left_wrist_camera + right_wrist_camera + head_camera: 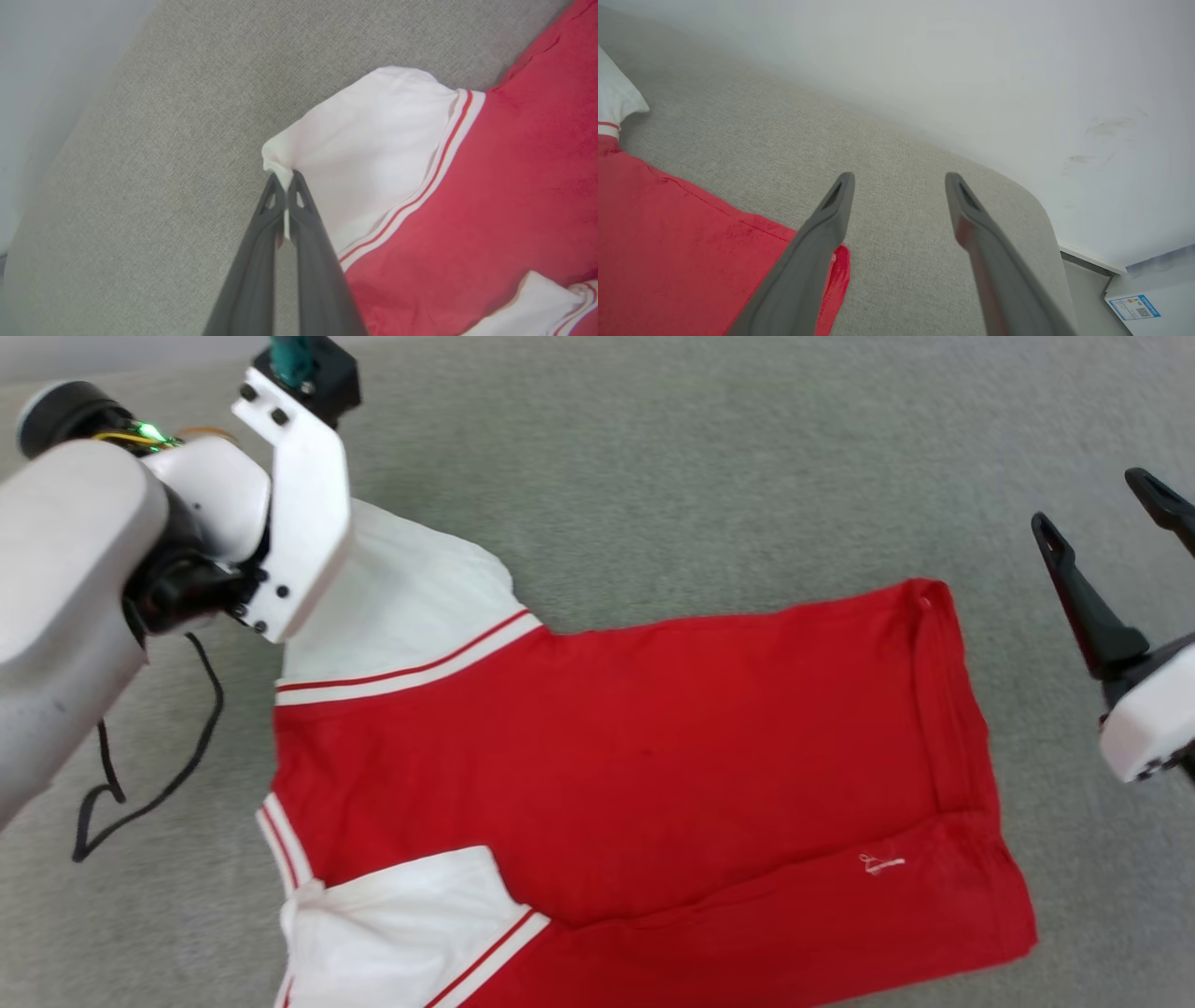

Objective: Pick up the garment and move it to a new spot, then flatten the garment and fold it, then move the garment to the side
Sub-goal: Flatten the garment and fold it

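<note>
Only a sleeve tip (276,161) of the garment (635,747) is pinched by the left jaws, the right jaws gaping empty, so slippage is risked.

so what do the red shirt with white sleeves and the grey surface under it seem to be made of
Red shirt with white sleeves: soft matte knit, probably cotton jersey; it wrinkles and drapes limply. Grey surface: matte woven cloth, possibly upholstery; a fine crosshatch weave shows in the left wrist view.

Garment (653,747): soft matt knit cloth (striped trim likewise). Surface (709,457) beneath: grey coarse-woven fabric. Left gripper (285,178) fingers (254,261): matt dark, probably plastic.
</note>
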